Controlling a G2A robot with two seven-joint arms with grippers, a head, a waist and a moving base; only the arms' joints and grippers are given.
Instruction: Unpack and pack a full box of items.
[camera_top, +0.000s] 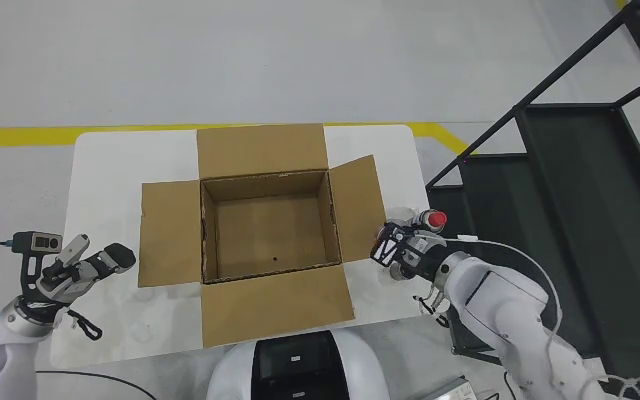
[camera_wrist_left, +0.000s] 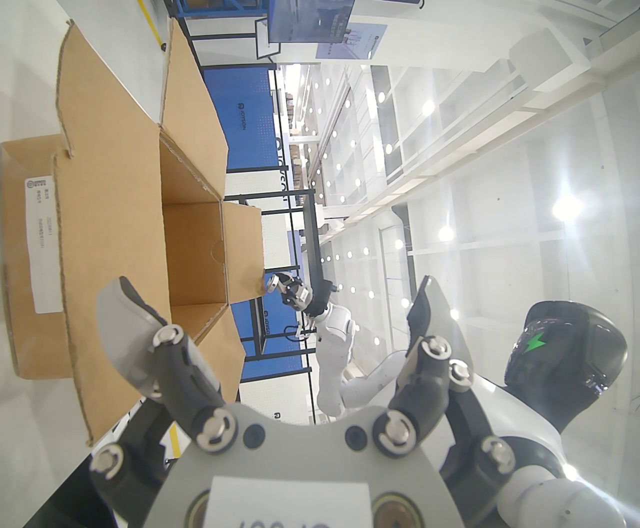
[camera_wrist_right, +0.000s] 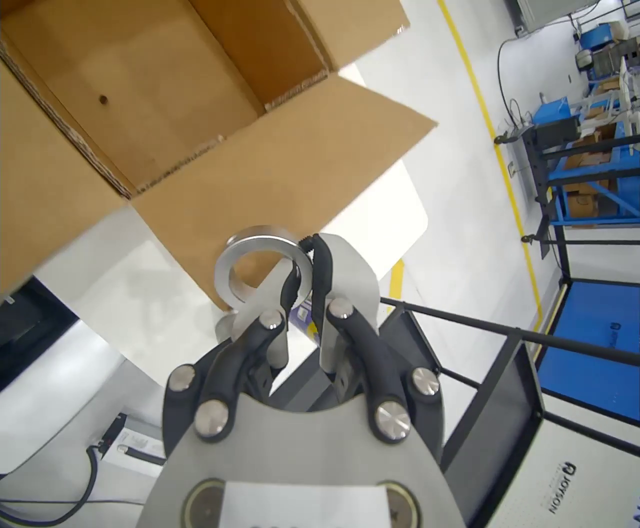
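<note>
The right gripper (camera_wrist_right: 306, 270) is closed on a silver ring (camera_wrist_right: 264, 234). Its two fingers pinch one side of the band between their dark pads, and the rest of the ring stands clear beyond the fingertips. Cardboard shows through the hole in the right wrist view. The gap between the fingers is narrow, about the thickness of the band. In the top view this gripper (camera_top: 390, 245) sits by the table's right edge, just beside the outer end of the box's right-hand flap. Whether the ring touches that flap cannot be told.

The left gripper (camera_wrist_left: 272, 310) is spread wide with nothing between its fingers (camera_wrist_left: 122, 305). It touches nothing. In the top view it (camera_top: 100, 256) hangs over the left edge of the white table (camera_top: 110, 170), well apart from the box and pointing roughly toward it.

The cardboard box (camera_top: 262, 152) stands in the middle of the table with all four flaps folded outward, the right-hand one tilted up (the left wrist view shows a white label on one outer wall). Its floor is bare brown board with one small dark dot near the front.
</note>
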